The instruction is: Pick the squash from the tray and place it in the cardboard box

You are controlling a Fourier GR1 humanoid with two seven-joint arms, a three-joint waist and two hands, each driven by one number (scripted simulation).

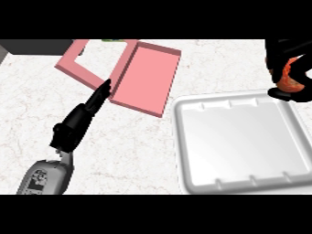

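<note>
Above the tray (247, 180), right hand (305, 68) was clamped on squash (290, 75); left hand (84, 118) straight-fingered. Next: carry to pink box (145, 77).

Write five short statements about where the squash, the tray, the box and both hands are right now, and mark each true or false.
1. The squash lies in the tray. False: the right hand holds it above the tray's far right corner.
2. The right hand's fingers curl round the squash. True.
3. The pink box sits to the left of the white tray. True.
4. The left hand grips the box's wall. False: its fingers are straight, their tips close to the box's near left side.
5. The squash is already inside the box. False: it is at the view's right, away from the box.
</note>
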